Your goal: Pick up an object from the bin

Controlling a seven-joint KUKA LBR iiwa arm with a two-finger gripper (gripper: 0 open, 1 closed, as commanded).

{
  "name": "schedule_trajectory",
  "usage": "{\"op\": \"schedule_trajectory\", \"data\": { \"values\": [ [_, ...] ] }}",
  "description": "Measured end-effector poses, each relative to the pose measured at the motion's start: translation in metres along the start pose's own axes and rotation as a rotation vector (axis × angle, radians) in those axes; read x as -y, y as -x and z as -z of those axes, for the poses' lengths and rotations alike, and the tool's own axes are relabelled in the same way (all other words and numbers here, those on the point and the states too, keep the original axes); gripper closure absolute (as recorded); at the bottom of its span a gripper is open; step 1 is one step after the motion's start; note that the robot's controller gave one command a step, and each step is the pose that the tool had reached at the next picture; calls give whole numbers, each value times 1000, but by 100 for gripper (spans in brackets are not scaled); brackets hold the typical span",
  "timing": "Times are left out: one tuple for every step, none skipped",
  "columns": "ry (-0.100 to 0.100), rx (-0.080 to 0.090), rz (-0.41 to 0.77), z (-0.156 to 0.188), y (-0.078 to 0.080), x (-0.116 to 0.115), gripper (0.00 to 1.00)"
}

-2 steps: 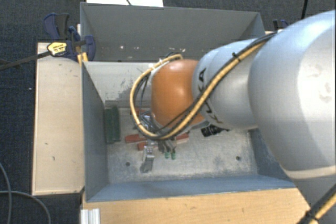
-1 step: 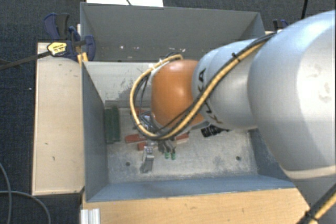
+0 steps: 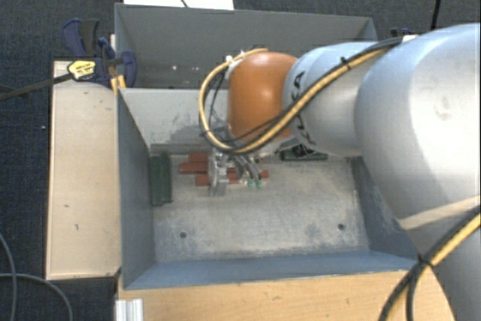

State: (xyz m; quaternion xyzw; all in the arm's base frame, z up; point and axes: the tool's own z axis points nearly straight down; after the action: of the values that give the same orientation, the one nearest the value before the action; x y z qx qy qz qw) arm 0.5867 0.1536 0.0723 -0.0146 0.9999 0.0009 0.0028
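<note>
The silver-grey arm (image 3: 406, 131) is the biggest thing here, coming in from the right and covering the right-hand part of the grey metal bin (image 3: 255, 233). The bin's floor is mostly bare toward the near wall. At the arm's wrist sits a rounded orange cover (image 3: 255, 98), with yellow and black cables (image 3: 207, 101) looping around its left side and down toward the tool. Against the bin's left wall a dark green rectangular block (image 3: 160, 178) lies with its long side along that wall, apart from the other things. Under the arm's lower edge, near the back of the floor, part of a dark green and black object (image 3: 304, 155) shows. A small cluster lies in the back-middle of the floor, where reddish-brown blocky pieces (image 3: 195, 166) are grouped close together. The gripper (image 3: 219, 184) is low over this cluster, at its middle and in among the reddish-brown pieces. How the jaws stand cannot be told, nor whether anything sits between them. The gripper's fingers have small green tips (image 3: 257, 181).
</note>
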Motion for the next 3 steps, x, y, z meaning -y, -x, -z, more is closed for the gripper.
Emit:
{"op": "schedule_trajectory", "data": {
  "values": [
    [0, -3, -3, -1, -1, 0, 0],
    [1, -2, -6, -1, -1, 0, 100],
    [0, -3, -9, -1, -1, 0, 0]
  ]
}}
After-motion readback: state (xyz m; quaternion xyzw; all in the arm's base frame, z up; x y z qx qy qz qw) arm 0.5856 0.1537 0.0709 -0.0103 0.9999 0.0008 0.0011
